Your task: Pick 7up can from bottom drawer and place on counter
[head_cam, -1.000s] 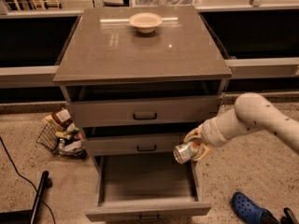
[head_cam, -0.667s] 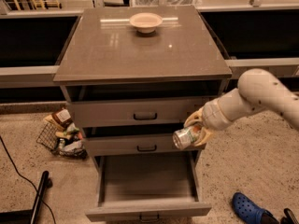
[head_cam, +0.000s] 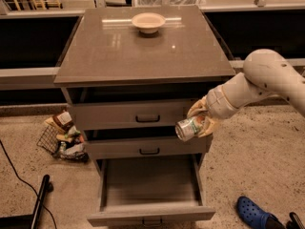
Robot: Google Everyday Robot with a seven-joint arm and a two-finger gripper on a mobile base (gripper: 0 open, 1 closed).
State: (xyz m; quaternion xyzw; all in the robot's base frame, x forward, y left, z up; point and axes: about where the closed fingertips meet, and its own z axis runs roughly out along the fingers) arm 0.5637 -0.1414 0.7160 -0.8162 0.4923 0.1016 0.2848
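At the right edge of the cabinet, the gripper (head_cam: 199, 122) holds the 7up can (head_cam: 187, 129) in the air.

Its jaws are closed on the can, which is tilted nearly onto its side, one round end facing down and left. The can hangs level with the gap between the top drawer (head_cam: 128, 114) and the middle drawer (head_cam: 124, 150), above the right rear corner of the bottom drawer (head_cam: 119, 217) and below the counter (head_cam: 143, 51). The bottom drawer is pulled well out, its grey floor showing; the two drawers above are slightly ajar. The pale arm (head_cam: 267, 78) reaches in from the right. A shallow bowl (head_cam: 148, 22) sits near the counter's back edge. On the speckled floor (head_cam: 257, 156), a wire basket (head_cam: 57, 138) of packets lies left of the cabinet, and a blue clog (head_cam: 255, 213) lies at lower right.
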